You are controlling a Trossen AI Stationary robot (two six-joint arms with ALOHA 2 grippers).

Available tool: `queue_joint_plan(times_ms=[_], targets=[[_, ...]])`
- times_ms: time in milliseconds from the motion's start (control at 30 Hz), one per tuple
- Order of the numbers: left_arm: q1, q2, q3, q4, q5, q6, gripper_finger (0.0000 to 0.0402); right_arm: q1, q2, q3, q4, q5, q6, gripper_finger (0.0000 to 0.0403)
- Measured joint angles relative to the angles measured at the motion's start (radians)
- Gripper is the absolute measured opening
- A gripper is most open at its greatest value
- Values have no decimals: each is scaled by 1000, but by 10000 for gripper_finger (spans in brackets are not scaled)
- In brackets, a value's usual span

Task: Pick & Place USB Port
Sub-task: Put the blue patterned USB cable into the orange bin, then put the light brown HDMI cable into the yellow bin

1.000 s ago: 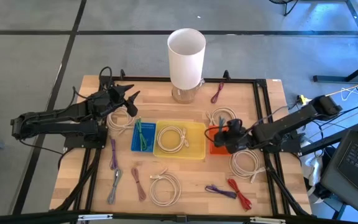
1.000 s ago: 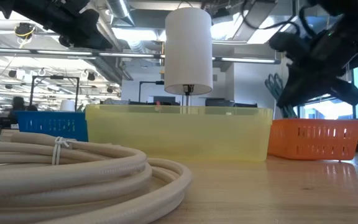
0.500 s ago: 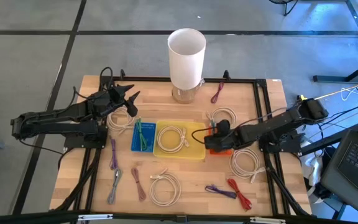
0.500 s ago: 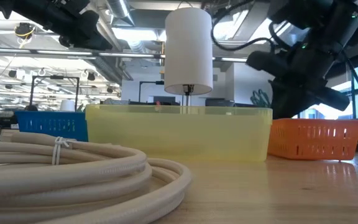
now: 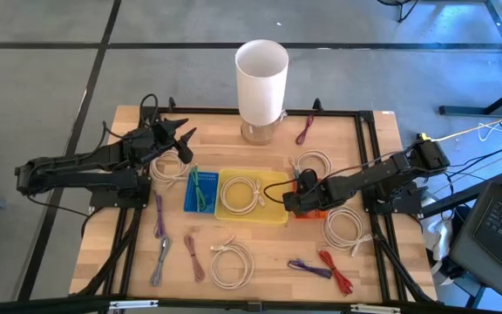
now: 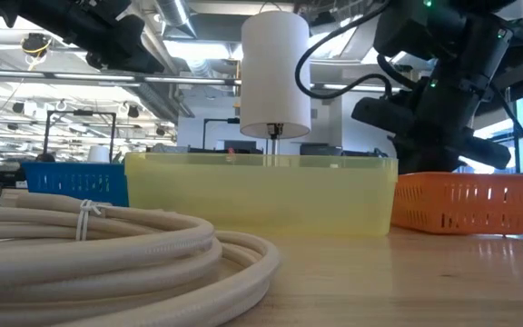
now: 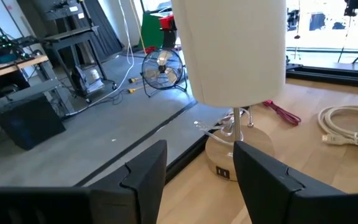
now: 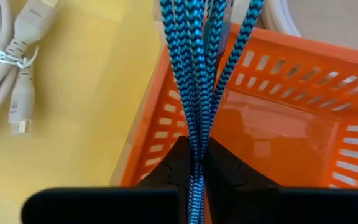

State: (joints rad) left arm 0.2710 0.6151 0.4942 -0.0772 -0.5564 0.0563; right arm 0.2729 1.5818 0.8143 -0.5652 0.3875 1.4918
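- Blue braided cable [image 8: 194, 81], the USB lead this task is about, hangs pinched in the right end effector [image 8: 194, 163], whose fingers are pressed together on its bundled strands.
- Over the last second the right arm has shifted only slightly and come down a little; its end effector [image 5: 293, 202] now sits over the left edge of the orange basket [image 5: 308, 209], beside the yellow tray [image 5: 277, 209].
- My reading: the carry is nearly done, and the remaining step is choosing the bin and letting go. From the wrist view the cable dangles over the basket's wall, so which container it will fall into is not settled.
- Orange basket: its floor [image 8: 278, 137] looks bare in the wrist view.
- Yellow tray: holds a coiled cream cable [image 5: 244, 192], tied with a white twist.
- Blue bin [image 5: 200, 193], left of the yellow tray, holds thin green and dark leads.
- Left end effector [image 5: 179, 139] has not moved, waiting spread apart at the upper left of the worktop [image 5: 260, 270], facing the white lamp [image 5: 261, 83].
- Loose cables lie scattered along the lower part of the frame.
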Motion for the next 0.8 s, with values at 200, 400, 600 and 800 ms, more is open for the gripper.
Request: queue_joint_plan(times_ms=[200, 400, 600, 800], targets=[[0, 0, 0, 0, 0, -7, 176, 0, 0, 0, -2, 0, -24, 75], [0, 0, 0, 0, 0, -8, 178, 0, 0, -1, -4, 0, -34, 163], [0, 0, 0, 1, 0, -9, 174, 0, -31, 15, -64, 58, -64, 198], [0, 0, 0, 5, 0, -9, 176, 0, -72, 126, -211, 219, -185, 201]])
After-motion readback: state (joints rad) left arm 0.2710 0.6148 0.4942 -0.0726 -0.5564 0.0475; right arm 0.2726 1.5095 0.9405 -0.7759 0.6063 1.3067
